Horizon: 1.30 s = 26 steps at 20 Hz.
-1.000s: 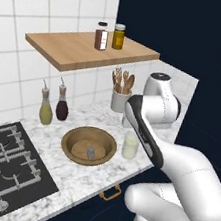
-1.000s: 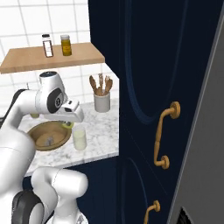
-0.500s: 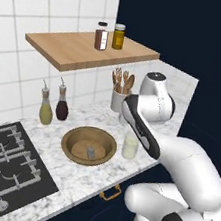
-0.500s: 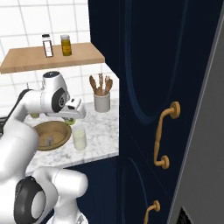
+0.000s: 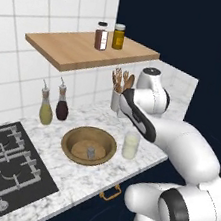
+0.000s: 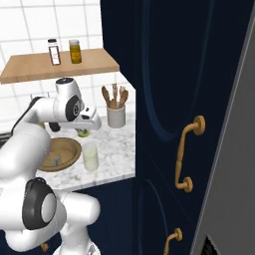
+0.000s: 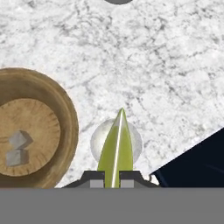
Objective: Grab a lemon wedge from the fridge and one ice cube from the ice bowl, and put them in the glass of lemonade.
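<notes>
Claw is clamped on the lemon wedge, directly above the glass of lemonade, lower centre of hand view.

A yellow-green lemon wedge shows above a pale, translucent yellowish-white glass of lemonade on the white, grey-veined marble table, beside a brown-bronze, wood-grained ice bowl holding grey ice cubes, with navy cabinets bearing brass handles.
</notes>
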Motion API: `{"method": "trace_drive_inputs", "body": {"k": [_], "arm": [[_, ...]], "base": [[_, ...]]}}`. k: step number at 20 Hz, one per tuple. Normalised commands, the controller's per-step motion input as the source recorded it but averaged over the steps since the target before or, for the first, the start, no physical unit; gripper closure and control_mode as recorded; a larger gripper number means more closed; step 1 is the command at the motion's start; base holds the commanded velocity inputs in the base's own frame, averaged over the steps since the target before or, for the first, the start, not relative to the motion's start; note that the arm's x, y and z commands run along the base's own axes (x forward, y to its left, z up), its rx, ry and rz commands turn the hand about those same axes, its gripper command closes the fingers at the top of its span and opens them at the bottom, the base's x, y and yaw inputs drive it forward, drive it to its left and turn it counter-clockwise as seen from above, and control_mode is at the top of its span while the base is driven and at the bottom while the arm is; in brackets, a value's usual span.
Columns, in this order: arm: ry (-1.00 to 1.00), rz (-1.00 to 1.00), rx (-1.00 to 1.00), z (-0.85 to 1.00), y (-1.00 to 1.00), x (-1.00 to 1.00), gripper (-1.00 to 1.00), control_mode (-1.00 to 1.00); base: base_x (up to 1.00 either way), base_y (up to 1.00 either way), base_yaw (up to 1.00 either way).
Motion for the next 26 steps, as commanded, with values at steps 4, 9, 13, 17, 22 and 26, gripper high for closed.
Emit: {"method": "trace_drive_inputs", "body": {"k": [4,9,13,17,22,26], "arm": [[0.00,0.00,0.00,-0.35,-0.02,0.12,1.00,-1.00],[-0.01,0.00,0.00,-0.18,0.00,0.03,1.00,-1.00],[0.00,0.00,0.00,0.00,0.00,0.00,1.00,-1.00],[0.00,0.00,0.00,0.00,0.00,0.00,-1.00,-1.00],[0.01,0.00,0.00,0.00,0.00,0.00,-1.00,-1.00],[0.05,0.00,-0.01,0.08,0.00,0.00,-1.00,-1.00]], "base": [[0.00,0.00,0.00],[0.00,0.00,0.00],[0.00,0.00,0.00],[0.00,0.00,0.00],[0.00,0.00,0.00],[0.00,0.00,0.00]]}}
